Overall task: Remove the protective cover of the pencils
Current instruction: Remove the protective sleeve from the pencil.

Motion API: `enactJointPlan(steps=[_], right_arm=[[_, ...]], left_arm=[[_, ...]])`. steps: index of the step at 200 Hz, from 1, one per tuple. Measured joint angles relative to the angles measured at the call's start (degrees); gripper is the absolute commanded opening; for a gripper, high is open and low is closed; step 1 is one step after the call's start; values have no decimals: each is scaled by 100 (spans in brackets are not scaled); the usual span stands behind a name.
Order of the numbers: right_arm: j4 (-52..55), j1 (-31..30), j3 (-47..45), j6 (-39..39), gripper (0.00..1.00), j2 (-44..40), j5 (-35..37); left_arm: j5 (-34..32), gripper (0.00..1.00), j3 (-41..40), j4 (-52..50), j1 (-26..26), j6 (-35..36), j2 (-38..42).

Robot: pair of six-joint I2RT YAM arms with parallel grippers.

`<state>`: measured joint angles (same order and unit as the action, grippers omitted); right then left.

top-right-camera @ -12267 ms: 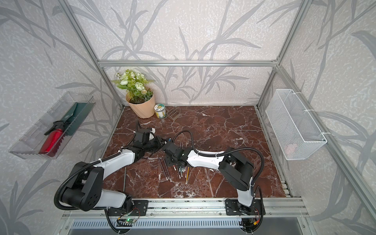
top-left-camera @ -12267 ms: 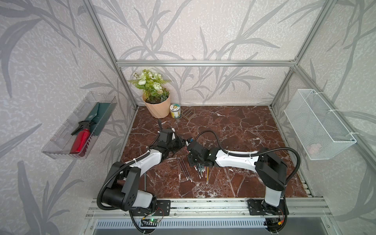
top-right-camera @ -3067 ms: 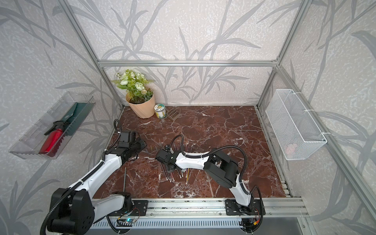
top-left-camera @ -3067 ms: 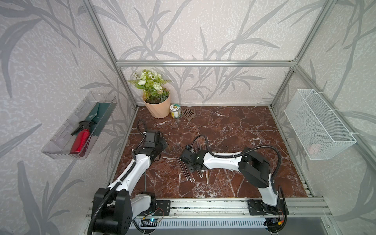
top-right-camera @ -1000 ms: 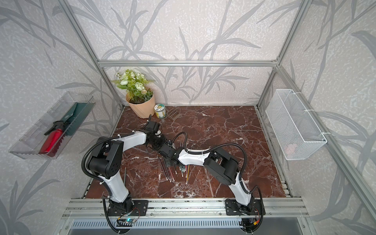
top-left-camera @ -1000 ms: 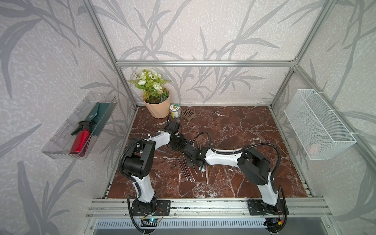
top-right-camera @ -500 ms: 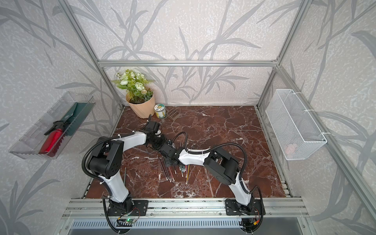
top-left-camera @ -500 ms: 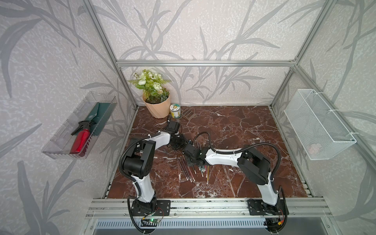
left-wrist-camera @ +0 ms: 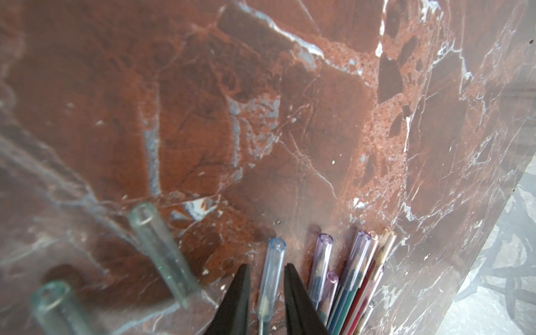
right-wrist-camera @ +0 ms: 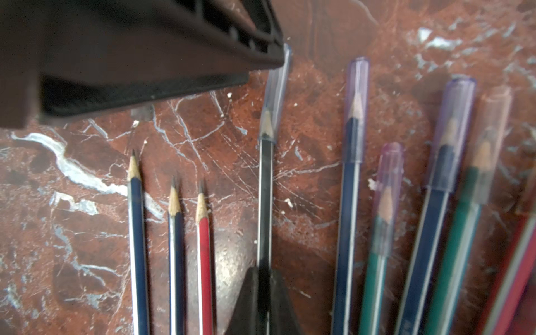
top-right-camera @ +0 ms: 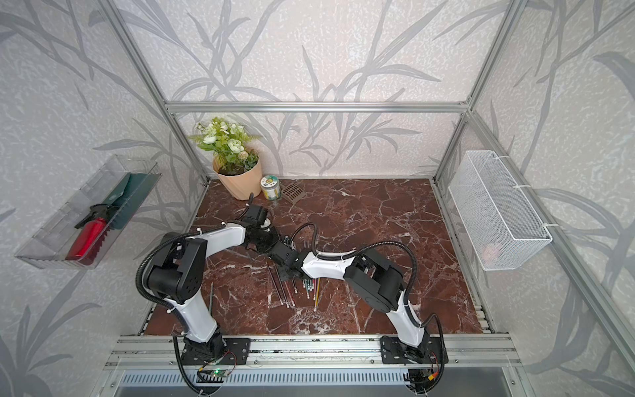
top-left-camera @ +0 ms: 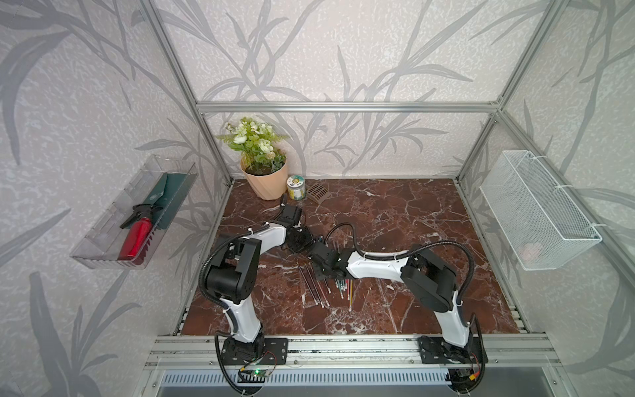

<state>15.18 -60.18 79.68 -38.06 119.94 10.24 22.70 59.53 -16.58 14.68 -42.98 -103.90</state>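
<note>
The pencils (top-left-camera: 328, 288) lie fanned out on the marble floor (top-left-camera: 395, 220), just below and left of centre in both top views, tips toward the back wall. The right wrist view shows them closely. Three bare pencils (right-wrist-camera: 175, 246) with dark and red shafts lie side by side. Next to them is one black pencil (right-wrist-camera: 265, 203), then several capped pencils (right-wrist-camera: 351, 179) in blue, green and red under clear purple and pink sleeves. The black pencil wears a clear bluish cap (right-wrist-camera: 275, 87) over its tip.

The right gripper (right-wrist-camera: 264, 271) is clenched on the shaft of the black pencil, well back from the cap. The left gripper (left-wrist-camera: 266, 266) straddles that cap. Its two dark fingers (left-wrist-camera: 240, 293) stand a little apart, one on each side, with a thin gap beside the cap, so the grip looks released. Two clear greenish tubes (left-wrist-camera: 159, 252) lie on the floor near it, apart from the bundle.

A flower pot (top-left-camera: 264, 182) and a small tin (top-left-camera: 296, 187) stand at the floor's upper left corner. A wire basket (top-left-camera: 536, 213) hangs at the right of the frame. At the left is a clear tray (top-left-camera: 99, 247) with a red bottle (top-left-camera: 135, 237).
</note>
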Motion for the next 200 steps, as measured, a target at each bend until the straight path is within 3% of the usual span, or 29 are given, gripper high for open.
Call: enactJointPlan(steps=[200], right_arm=[[-201, 262, 94, -153, 0, 103, -330]], left_arm=[[262, 16, 323, -181, -79, -46, -358]])
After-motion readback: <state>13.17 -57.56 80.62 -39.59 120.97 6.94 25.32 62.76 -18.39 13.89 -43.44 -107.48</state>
